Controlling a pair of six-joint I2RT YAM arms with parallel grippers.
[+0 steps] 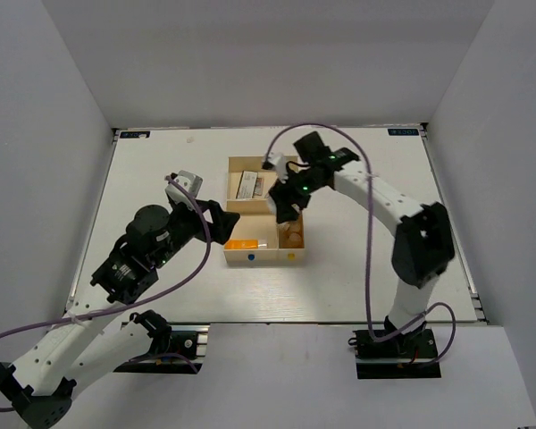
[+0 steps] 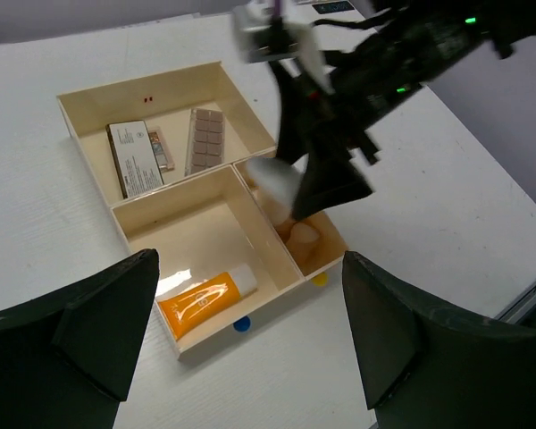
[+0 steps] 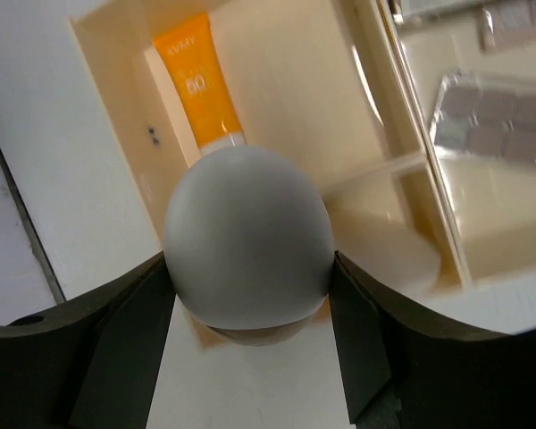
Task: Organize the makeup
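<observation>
The pale wooden tray (image 1: pixel 250 260) holds two flat palettes (image 1: pixel 248 185) in its far compartment, an orange tube (image 1: pixel 243 243) in the near left one and peach sponges (image 1: pixel 292 235) in the near right one. My right gripper (image 1: pixel 286 214) is shut on the white brown-capped bottle (image 3: pixel 246 232) and holds it above the sponge compartment; the bottle also shows in the left wrist view (image 2: pixel 281 181). My left gripper (image 1: pixel 225 223) is open and empty, by the middle of the tray's left side. The left wrist view shows the tube (image 2: pixel 205 299), both palettes (image 2: pixel 141 158) and a sponge (image 2: pixel 302 237).
Blue (image 2: pixel 242 323) and yellow (image 2: pixel 319 279) dots mark the tray's front wall. A pale rounded shape (image 3: pixel 384 250) lies in the compartment under the bottle. White walls stand on three sides of the white table (image 1: pixel 366 268).
</observation>
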